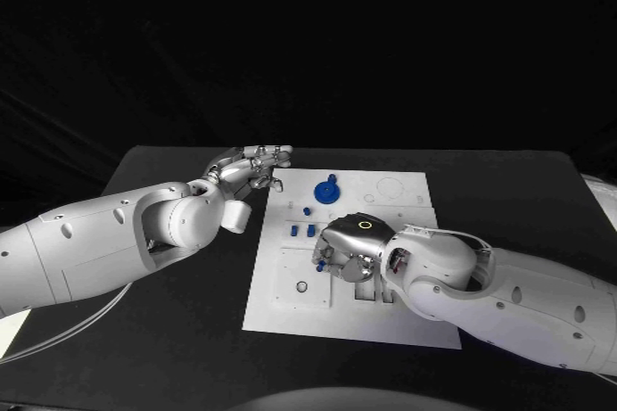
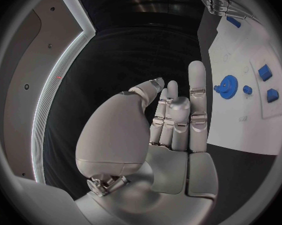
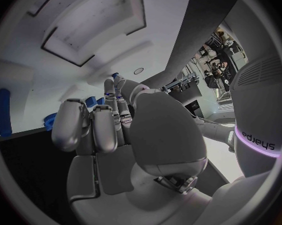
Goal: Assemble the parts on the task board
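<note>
A: Where's the left hand (image 1: 247, 168)?

B: Off the far left corner of the white board (image 1: 386, 317), over bare black table (image 1: 154, 357). Nothing in it, fingers loosely apart and raised. My read: parked clear so the other arm has room.

A: And the right hand (image 1: 345, 255)?

B: Low over the middle of the board, palm down. A small blue piece (image 1: 320, 265) shows at its fingertips. Whether it's pinched or only touched, I cannot tell; the wrist view shows fingers curled inward with a blue tip (image 3: 115, 75) past them, contact hidden.

A: Other parts?

B: A blue gear (image 1: 328, 192) lies at the far side of the board, near the left hand but apart from it. Small blue blocks (image 1: 302, 230) sit in a cluster between the gear and the right hand. From the left wrist, gear (image 2: 228, 86) and blocks (image 2: 265, 72) sit upright on the board. A long blue shape shows at the rim of the right wrist view.

A: Stage?

B: Early, I'd judge. Gear and blocks look unplaced. The right hand seems to be working one small piece at a slot; seating it will need a fine, straight push.
</note>
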Robot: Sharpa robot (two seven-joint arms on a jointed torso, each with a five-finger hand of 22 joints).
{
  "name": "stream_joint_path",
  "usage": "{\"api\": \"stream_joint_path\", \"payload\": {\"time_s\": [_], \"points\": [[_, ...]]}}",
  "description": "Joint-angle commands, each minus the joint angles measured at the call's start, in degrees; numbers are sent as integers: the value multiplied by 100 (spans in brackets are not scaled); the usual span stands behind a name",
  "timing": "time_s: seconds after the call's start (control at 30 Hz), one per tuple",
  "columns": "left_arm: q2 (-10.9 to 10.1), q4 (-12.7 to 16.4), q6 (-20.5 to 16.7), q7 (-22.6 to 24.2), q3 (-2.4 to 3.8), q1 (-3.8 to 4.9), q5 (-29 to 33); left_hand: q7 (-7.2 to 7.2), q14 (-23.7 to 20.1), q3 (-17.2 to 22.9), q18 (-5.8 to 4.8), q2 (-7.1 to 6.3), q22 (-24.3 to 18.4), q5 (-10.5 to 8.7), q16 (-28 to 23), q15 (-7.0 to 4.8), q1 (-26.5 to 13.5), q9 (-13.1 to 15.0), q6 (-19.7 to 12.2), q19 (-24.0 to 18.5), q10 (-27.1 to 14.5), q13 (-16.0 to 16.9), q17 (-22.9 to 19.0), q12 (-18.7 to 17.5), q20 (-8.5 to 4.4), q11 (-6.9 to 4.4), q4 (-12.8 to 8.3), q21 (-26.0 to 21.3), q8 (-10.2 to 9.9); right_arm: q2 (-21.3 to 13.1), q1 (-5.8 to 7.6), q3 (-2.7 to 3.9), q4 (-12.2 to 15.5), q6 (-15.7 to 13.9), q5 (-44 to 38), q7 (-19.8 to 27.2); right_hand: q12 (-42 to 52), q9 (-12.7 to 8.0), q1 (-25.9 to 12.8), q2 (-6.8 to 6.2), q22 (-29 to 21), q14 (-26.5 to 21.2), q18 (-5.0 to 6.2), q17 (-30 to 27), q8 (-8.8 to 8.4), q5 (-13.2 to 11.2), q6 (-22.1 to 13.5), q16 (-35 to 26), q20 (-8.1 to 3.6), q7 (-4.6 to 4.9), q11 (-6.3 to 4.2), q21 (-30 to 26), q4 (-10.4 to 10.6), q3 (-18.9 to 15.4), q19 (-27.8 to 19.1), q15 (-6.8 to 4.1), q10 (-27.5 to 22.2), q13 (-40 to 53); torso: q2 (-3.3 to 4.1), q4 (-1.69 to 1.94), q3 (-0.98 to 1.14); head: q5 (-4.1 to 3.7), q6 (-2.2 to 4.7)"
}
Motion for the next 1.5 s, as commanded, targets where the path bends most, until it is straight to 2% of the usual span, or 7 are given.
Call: {"api": "stream_joint_path", "payload": {"time_s": [0.03,0.5,0.7,0.83,1.1,1.27,1.5], "points": [[3,19,64,22,4,3,-20,-9,-55,31,90,3,8,-4,-26,-1,-51,1,-43,-33,-34,-9,-7,36,13,16,2,-27,29,25,-16,-6,-38,111,-251,27,-26,5,-68,-1,-8,288,1,-7,15,20,14,29,-24,42,-21,7,-10,38,20,-45,8,8,-1,4,-3,5,-1],[-4,23,79,-6,4,3,-20,-6,-62,35,91,3,10,-4,-31,1,-53,1,-53,-39,-44,-12,-18,40,15,18,-2,-27,34,135,-32,-35,-126,218,-385,1,-40,0,-109,-18,-24,283,3,-22,-3,18,-15,23,-21,55,-7,-4,-11,26,11,-35,-23,-8,4,-1,-2,-1,-19],[-3,25,80,-18,4,3,-20,-6,-62,35,91,3,10,-4,-31,1,-53,1,-53,-39,-44,-12,-18,40,15,18,-2,-27,34,181,-44,-55,-197,147,-369,-19,-62,-89,-388,-222,-254,243,40,-162,-49,63,-371,-57,73,186,157,-158,79,-100,-84,108,-696,-173,1,5,-1,3,-26],[-6,25,77,-28,4,3,-20,-6,-62,35,91,3,10,-4,-31,1,-53,1,-53,-39,-44,-12,-18,40,15,18,-2,-27,34,181,-50,-60,-210,-11,-366,-45,-48,-116,-428,-293,-549,211,98,-290,-44,122,-521,-131,147,224,241,-354,58,-249,-175,164,-1210,-172,-2,5,-3,-2,-36],[-10,18,69,-49,4,3,-20,-3,-69,40,91,2,12,-4,-36,3,-53,1,-64,-45,-58,-15,-28,44,17,21,-7,-27,41,137,-57,-63,-191,-421,-388,-64,-27,-125,-422,-290,-639,199,117,-351,-47,170,-626,-158,171,244,263,-418,37,-379,-189,183,-1359,-164,3,1,1,-4,-44],[-13,16,58,-62,4,4,-20,-3,-69,41,91,2,12,-4,-35,4,-53,1,-65,-46,-60,-16,-28,44,18,22,-7,-27,41,3,-59,-63,-84,-637,-379,-58,-27,-123,-396,-287,-757,177,137,-447,-42,199,-677,-213,185,246,278,-503,20,-480,-222,193,-1512,-164,-4,3,-1,-10,-37],[-35,14,15,-86,4,4,-20,-3,-69,41,91,2,12,-4,-35,4,-53,1,-65,-46,-60,-16,-28,44,18,22,-7,-27,41,-541,10,-7,351,-724,-225,-123,63,-116,-362,-354,-819,161,147,-524,-35,199,-689,-257,170,197,240,-556,-17,-660,-230,166,-1417,-149,-9,-17,-8,-40,6]]}}
